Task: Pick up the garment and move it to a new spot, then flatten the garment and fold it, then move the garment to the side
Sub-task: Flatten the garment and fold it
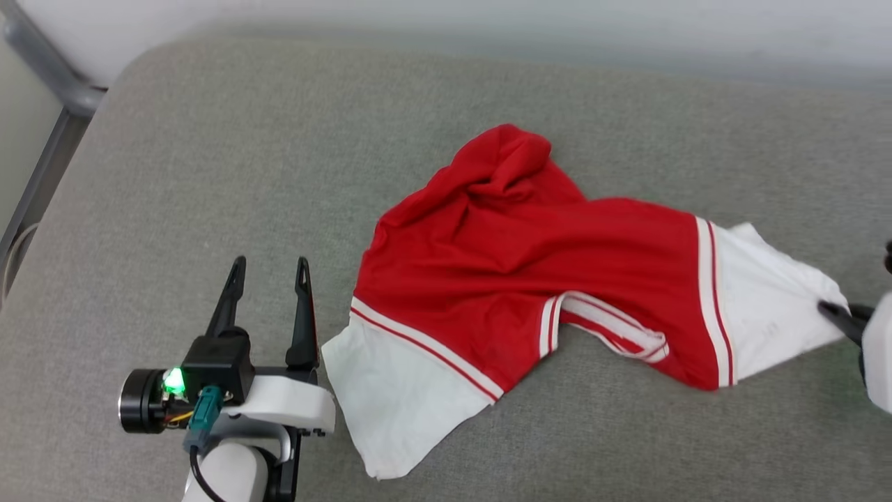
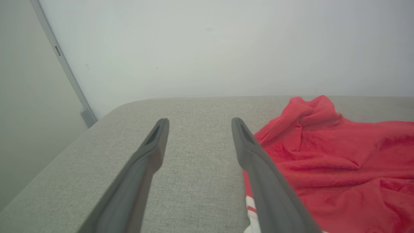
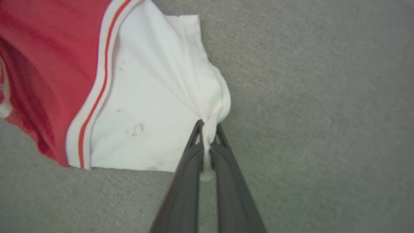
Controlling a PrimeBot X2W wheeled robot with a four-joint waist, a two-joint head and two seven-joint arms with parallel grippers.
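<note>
Grey cushion (image 1: 174, 174) under a pale wall (image 2: 226, 48). The shirt (image 1: 529, 279) sprawls across it, long axis running left to right. The right gripper (image 3: 209, 127) is pinched on the far sleeve (image 3: 155, 97) at its edge; the left gripper (image 1: 270, 266), fingers apart, waits just beside the near sleeve (image 1: 390, 397)

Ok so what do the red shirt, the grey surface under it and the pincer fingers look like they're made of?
Garment: soft thin knit, probably jersey, matte; it rumples and bunches where the right pincer pinches its white sleeve.
Grey surface: woven upholstery-like cloth, fine weave visible, matte, perhaps padded given its rounded edge.
Left pincer fingers: dark, smooth, dull sheen, likely plastic.
</note>
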